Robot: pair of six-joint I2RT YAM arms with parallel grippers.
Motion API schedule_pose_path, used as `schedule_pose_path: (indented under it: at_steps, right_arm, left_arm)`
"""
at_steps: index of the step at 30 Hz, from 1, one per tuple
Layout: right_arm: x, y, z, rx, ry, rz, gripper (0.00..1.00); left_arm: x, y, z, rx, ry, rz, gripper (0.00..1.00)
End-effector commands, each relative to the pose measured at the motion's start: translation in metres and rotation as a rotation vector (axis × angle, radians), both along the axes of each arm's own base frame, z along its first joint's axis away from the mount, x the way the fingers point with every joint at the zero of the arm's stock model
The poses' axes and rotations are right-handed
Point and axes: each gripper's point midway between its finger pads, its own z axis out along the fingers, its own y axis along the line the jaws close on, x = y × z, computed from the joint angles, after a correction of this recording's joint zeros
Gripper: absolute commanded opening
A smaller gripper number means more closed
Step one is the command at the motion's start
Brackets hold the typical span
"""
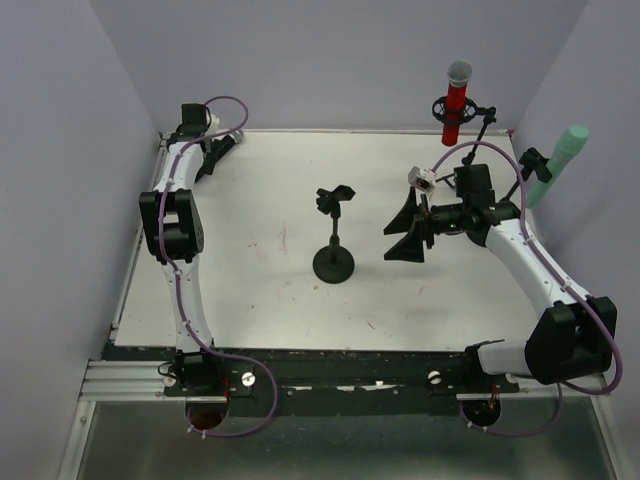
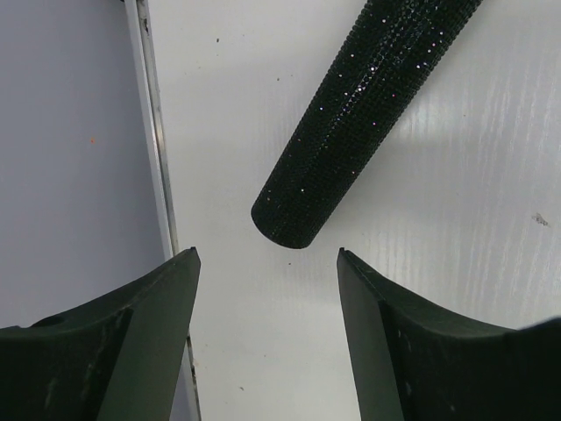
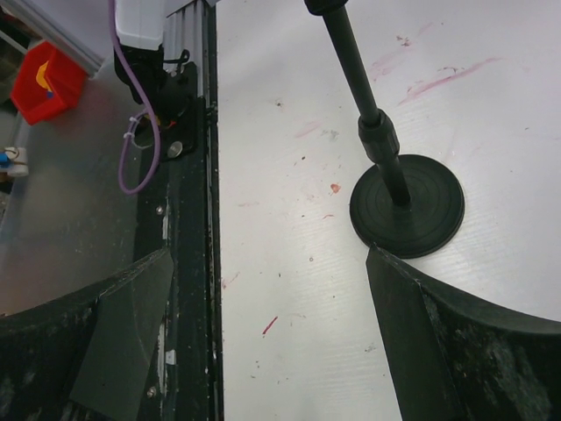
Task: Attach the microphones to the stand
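The left fingers (image 1: 212,157) are seen at the far left corner of the desk (image 1: 250,300), spread wide with nothing held between them. The black microphone (image 2: 351,114) lies flat on the desk there, its butt end just ahead of the fingertips and not touched by them; its head is cut off by the top of the left wrist view.

The right fingers (image 1: 395,245) are also parted widely and hold nothing. They are turned toward the stand (image 1: 333,240), which is set upright on its round base (image 3: 408,206) at the middle of the desk, near them but apart.

The red microphone (image 1: 456,98) is held upright in a clip at the far right corner. The mint-green microphone (image 1: 558,162) is carried tilted past the right edge.
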Motion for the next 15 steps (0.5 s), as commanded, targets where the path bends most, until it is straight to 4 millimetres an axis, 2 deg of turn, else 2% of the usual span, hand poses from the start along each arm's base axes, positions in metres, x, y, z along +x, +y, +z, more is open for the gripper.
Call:
schedule_pose_path:
  at_steps: [1, 6, 9, 15]
  right_arm:
    - [-0.0052, 0.0036, 0.0109, 0.025, -0.016, 0.045, 1.0]
    - [-0.0075, 0.0038, 0.0129, 0.032, -0.012, 0.058, 1.0]
    - [-0.0088, 0.0037, 0.0141, 0.034, -0.013, 0.064, 1.0]
    - [-0.0119, 0.0043, 0.0165, 0.038, -0.017, 0.08, 1.0]
  left_arm:
    - [-0.0082, -0.008, -0.0256, -0.023, 0.085, -0.061, 0.71]
    - [-0.0083, -0.0085, -0.0289, -0.03, 0.097, -0.067, 0.66]
    - [-0.0084, -0.0068, -0.029, -0.025, 0.098, -0.064, 0.58]
    - [-0.0082, -0.0057, -0.029, -0.016, 0.097, -0.057, 0.55]
